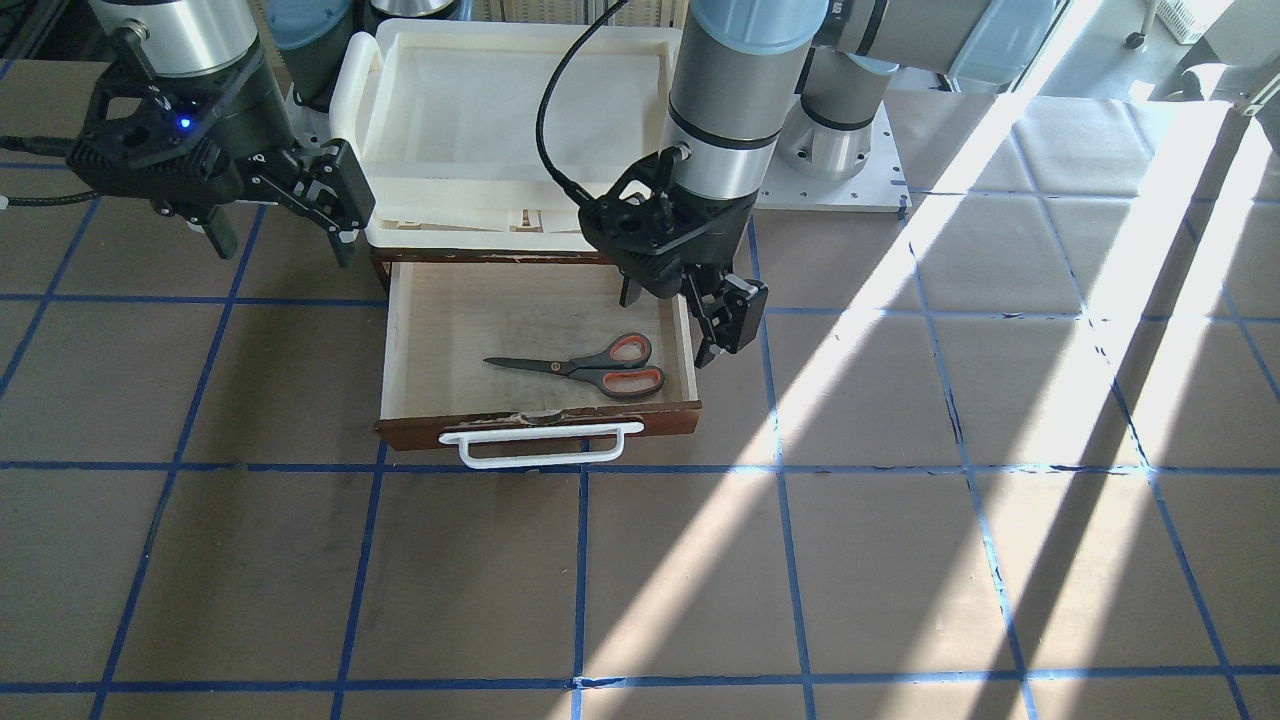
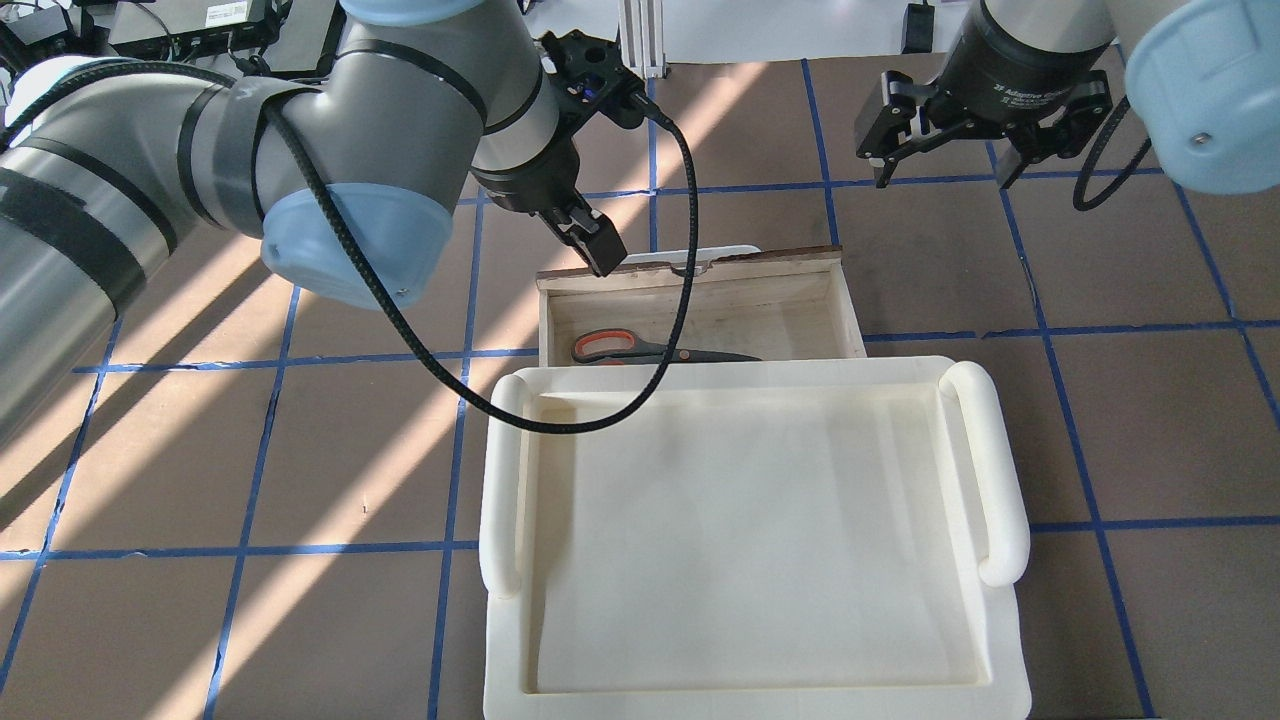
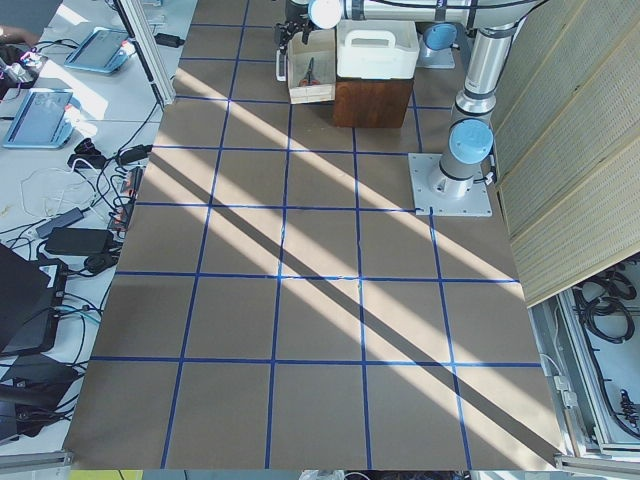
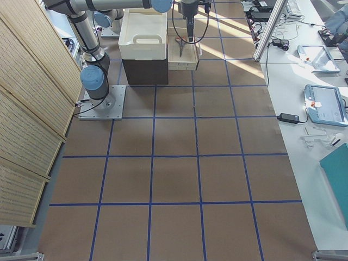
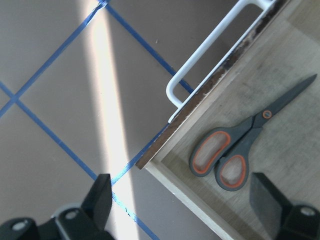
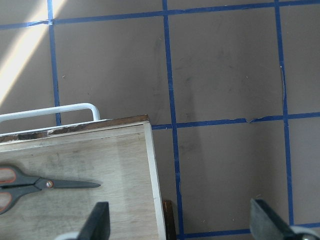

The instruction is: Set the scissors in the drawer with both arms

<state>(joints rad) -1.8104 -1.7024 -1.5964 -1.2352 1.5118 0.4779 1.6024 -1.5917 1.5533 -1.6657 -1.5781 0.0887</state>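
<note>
The scissors [image 1: 585, 365] lie flat inside the open drawer [image 1: 540, 420], blades closed; they also show in the overhead view [image 2: 640, 348] and both wrist views [image 5: 235, 155] [image 6: 30, 184]. The drawer's white handle [image 1: 540, 445] faces away from the robot. My left gripper [image 1: 680, 310] hangs open and empty well above the drawer's side wall, beside the scissors' handles. My right gripper [image 1: 280, 225] is open and empty, raised over the mat off the drawer's other side, near the tray's corner.
A cream-white plastic tray [image 2: 1000, 470] sits on top of the dark cabinet, behind the drawer. The left arm's black cable [image 2: 560, 425] droops over the tray. Brown mat with blue tape lines [image 1: 780, 470] surrounds the cabinet.
</note>
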